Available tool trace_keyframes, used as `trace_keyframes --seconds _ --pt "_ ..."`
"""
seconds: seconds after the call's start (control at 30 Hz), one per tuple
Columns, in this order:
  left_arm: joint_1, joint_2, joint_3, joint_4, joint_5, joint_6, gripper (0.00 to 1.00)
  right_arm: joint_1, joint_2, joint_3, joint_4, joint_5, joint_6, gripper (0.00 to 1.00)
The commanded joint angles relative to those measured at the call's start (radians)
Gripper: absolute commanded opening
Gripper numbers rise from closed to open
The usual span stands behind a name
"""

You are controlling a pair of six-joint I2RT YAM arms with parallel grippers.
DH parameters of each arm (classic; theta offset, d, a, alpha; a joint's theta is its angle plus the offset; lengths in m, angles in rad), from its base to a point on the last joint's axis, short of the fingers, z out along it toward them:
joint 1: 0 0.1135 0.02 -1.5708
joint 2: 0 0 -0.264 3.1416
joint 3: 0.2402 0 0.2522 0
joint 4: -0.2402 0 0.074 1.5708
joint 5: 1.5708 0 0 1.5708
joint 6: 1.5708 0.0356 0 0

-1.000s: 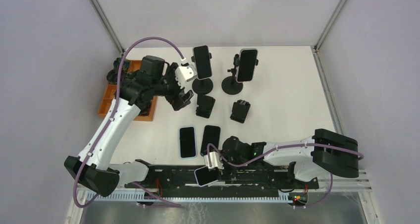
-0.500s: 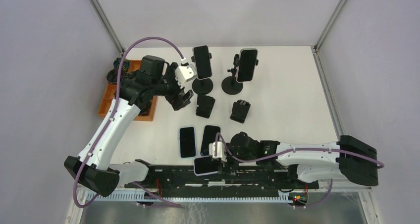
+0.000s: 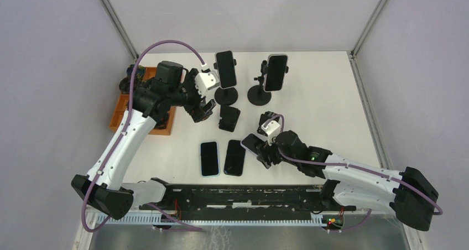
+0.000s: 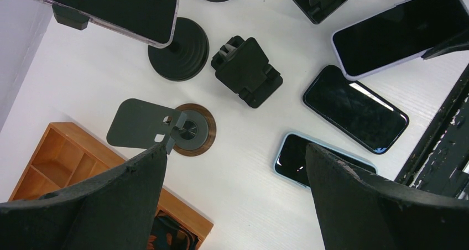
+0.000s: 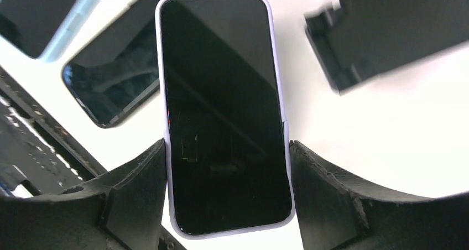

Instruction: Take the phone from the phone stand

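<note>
Right gripper (image 3: 260, 148) closed on a lilac-cased phone (image 5: 222, 95), fingers (image 5: 135, 197) pinching its long edges near the lower end, screen toward the wrist camera. This phone is out of any stand, held over the worktop (image 3: 326, 100) just right of two flat phones (image 3: 209, 159) and near an empty folding stand (image 3: 229, 118). Left gripper (image 3: 202, 110) spread wide, holding nothing, hanging beside the left upright stand (image 3: 225, 97), whose clamped phone (image 3: 225, 69) is in place. The right upright stand (image 3: 259, 97) likewise carries a second clamped phone (image 3: 276, 72). Read: extraction of the lilac one looks done — the step in hand is the carry to set-down. Next move calls for lowering it flat onto bare worktop beside the row, clear of its neighbours, then opening the fingers. Whether it already touches the surface — cannot tell.
</note>
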State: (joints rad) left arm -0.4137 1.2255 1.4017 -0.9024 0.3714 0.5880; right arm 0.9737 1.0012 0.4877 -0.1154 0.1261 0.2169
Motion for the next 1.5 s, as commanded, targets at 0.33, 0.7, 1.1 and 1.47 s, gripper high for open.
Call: trace_keyframes --seconds 0.33,0.7,1.1,1.47 --pt "0.006 -0.025 0.035 0.031 0.012 0.014 1.00 0.014 0.058 -0.092 -0.120 0.204 0.423 0.07" --pt "0.006 -0.030 0.044 0.039 -0.007 -0.001 1.00 0.127 0.272 0.076 0.033 0.128 0.450 0.90" --pt "0.006 -0.038 0.036 0.035 -0.003 0.009 1.00 -0.028 0.080 0.026 -0.004 -0.014 0.392 0.98" --pt "0.007 -0.038 0.055 0.026 0.000 0.013 1.00 -0.053 0.076 -0.172 0.091 -0.122 0.397 0.83"
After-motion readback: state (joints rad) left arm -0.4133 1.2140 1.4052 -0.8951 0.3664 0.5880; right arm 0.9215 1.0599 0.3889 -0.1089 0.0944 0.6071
